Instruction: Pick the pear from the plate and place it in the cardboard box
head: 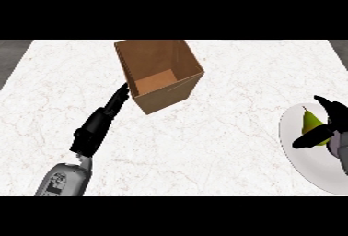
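Right hand fingers around pear

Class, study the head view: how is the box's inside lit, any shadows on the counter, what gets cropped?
Head view: the open brown cardboard box has a brighter floor, dimmer walls; the white marble counter shows no clear shadows; the round white plate is cropped at right.

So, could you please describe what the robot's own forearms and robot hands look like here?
The left robot hand is black and slender, set on a rounded light grey forearm that bears small dark markings. The right robot hand is likewise black; only a sliver of its grey forearm shows at the view's edge.
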Controlling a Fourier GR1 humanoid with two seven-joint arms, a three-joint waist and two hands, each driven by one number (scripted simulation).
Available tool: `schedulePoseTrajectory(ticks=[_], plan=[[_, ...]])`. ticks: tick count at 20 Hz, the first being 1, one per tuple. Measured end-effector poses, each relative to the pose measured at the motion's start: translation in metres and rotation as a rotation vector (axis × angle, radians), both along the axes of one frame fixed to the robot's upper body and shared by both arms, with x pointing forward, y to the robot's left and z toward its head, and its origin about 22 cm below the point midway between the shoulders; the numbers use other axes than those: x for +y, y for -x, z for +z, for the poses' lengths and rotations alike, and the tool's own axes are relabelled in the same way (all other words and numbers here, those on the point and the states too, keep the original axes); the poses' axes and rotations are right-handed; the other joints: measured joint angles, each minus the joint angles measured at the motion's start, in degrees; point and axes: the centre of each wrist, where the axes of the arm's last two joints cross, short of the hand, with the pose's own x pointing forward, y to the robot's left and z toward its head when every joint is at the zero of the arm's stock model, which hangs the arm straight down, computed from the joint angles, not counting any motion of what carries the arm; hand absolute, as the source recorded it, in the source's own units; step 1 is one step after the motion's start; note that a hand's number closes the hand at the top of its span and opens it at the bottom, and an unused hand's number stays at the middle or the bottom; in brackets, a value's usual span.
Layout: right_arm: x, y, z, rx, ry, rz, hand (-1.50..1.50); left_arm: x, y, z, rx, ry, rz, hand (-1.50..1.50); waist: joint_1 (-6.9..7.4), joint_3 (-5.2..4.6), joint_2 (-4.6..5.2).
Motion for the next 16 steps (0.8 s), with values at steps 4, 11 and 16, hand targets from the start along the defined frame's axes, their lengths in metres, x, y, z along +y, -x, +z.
schedulePoseTrajectory(ticks=[4, 11, 16], plan=[[0.001, 0.002, -0.010, 0.020, -0.003, 0.006, -1.50, 0.005, 0.002, 0.007, 0.002, -0.003, 0.000, 0.00, -0.01, -0.01, -0.01], [0.003, -0.001, -0.021, 0.049, 0.015, 0.013, -1.50, -0.002, -0.002, 0.009, -0.002, -0.010, 0.002, 0.00, 0.02, -0.12, -0.09], [0.004, 0.002, -0.035, 0.062, 0.051, 0.015, -1.50, 0.001, -0.001, 0.012, 0.002, -0.006, 0.001, 0.00, 0.08, -0.42, -0.27]])
